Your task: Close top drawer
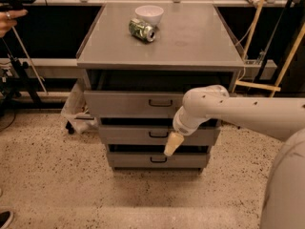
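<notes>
The top drawer (128, 104) is the uppermost of three grey drawers in the cabinet and has a small black loop handle (160, 102). It stands partly pulled out, with a dark gap showing under the cabinet top. My gripper (172, 144) hangs from the white arm that comes in from the right. It points down in front of the middle drawer (124, 135), just below the right part of the top drawer's front. The arm's wrist (198, 111) lies against the top drawer's front.
A white bowl (148, 14) and a green can (142, 30) lying on its side sit at the back of the cabinet top (190, 42). The bottom drawer (128, 160) is below. A white bag (76, 104) lies at the cabinet's left. A person's hand (10, 20) is at the far left. The floor is speckled.
</notes>
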`<act>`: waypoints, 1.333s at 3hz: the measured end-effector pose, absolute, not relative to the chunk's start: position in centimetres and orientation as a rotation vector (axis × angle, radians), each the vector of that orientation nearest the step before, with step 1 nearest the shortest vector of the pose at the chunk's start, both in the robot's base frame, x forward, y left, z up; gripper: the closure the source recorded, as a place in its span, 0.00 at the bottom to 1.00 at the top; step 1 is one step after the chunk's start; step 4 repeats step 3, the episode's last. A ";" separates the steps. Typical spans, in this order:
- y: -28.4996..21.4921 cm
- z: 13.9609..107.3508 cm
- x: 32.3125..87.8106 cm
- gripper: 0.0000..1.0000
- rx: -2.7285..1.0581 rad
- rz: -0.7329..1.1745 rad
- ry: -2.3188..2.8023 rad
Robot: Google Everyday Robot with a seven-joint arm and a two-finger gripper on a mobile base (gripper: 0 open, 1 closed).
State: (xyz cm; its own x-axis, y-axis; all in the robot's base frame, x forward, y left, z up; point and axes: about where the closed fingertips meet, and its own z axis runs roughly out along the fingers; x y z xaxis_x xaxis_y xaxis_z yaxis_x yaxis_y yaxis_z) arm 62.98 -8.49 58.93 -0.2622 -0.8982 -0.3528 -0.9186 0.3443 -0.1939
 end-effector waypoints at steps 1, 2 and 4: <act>-7.9 59.7 65.6 0.00 -1.591 0.059 2.208; -7.2 60.7 68.4 0.00 -1.583 0.044 2.194; -7.2 60.7 68.4 0.00 -1.583 0.044 2.194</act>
